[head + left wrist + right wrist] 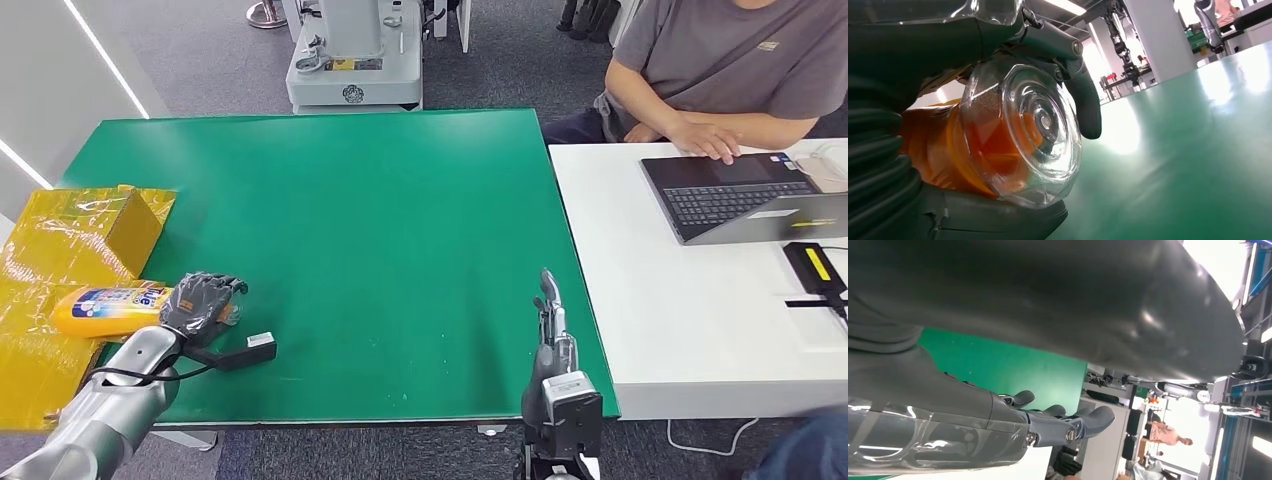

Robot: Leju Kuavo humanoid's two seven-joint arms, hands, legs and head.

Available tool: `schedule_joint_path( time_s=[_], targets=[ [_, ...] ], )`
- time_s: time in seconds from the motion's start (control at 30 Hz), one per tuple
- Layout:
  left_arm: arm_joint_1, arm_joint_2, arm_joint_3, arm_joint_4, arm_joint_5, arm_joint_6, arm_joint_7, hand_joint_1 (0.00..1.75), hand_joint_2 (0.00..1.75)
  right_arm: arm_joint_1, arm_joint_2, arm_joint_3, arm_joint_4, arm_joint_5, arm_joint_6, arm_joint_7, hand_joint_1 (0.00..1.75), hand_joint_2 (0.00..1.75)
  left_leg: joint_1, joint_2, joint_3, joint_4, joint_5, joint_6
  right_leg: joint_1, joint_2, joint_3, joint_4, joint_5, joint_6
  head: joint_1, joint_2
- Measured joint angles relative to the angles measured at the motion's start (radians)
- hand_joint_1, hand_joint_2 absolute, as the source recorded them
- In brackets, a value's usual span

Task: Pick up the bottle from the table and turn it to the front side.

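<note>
Progress looks early to mid: we see the left hand wrapped around the bottle at the left edge of the green table, so the grasp seems made, but the turning is not done as far as we can judge. In the head view the bottle lies on its side, its yellow body and blue label sticking out past the fingers toward the yellow wrapped box, which it partly overlaps. We cannot tell whether it is lifted clear or resting on the surface. The left wrist view shows the clear bottle cap with the orange neck behind it, a dark finger curling over one side and the thumb under the other, so we call the hold firm. The right hand hangs at the near edge of the table with fingers straight and apart, holding nothing; the right wrist view agrees, fingers extended with nothing between them. A person sits at the white desk with a laptop, well apart from the bottle. What we think is left: raise it, rotate so the front label faces forward, then set it down.
</note>
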Motion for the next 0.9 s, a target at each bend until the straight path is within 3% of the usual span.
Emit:
schedule_joint_path(
  time_s=[0.1, 0.33, 0.63, 0.9],
  targets=[
    [0.003, -0.001, 0.0, 0.005, -0.012, -0.003, 0.006, 0.02, 1.75, 0.0, 0.0, 0.0, 0.003, -0.004, 0.003, 0.0, 0.0, 0.0, 0.0, 0.0, 0.0, 0.0, 0.0, 0.0, 0.0, 0.0, 0.0, 0.0, 0.0, 0.0, 0.0, 0.0],
    [-0.006, -0.008, -0.001, 0.01, -0.024, -0.016, 0.043, 0.0, 1.75, -0.004, 0.0, -0.001, 0.014, -0.007, 0.003, 0.0, 0.0, 0.0, 0.0, 0.0, 0.0, 0.0, 0.0, 0.0, 0.0, 0.0, 0.0, 0.0, 0.0, 0.0, 0.0, 0.0],
    [-0.005, -0.008, 0.001, -0.001, -0.045, 0.045, 0.059, 0.0, 1.75, -0.005, 0.0, -0.002, 0.019, -0.013, 0.008, -0.001, 0.0, 0.0, 0.0, 0.0, 0.0, 0.0, 0.001, -0.001, 0.0, 0.0, 0.0, 0.001, 0.0, -0.001, 0.0, 0.0],
    [0.054, -0.001, 0.092, -0.212, -0.118, 0.054, 0.042, 0.0, 1.75, -0.005, 0.0, -0.005, 0.019, -0.013, 0.021, 0.001, 0.0, 0.0, 0.0, 0.0, 0.0, 0.0, 0.001, -0.001, 0.0, 0.0, -0.001, 0.0, 0.0, -0.001, 0.0, 0.0]
  ],
)
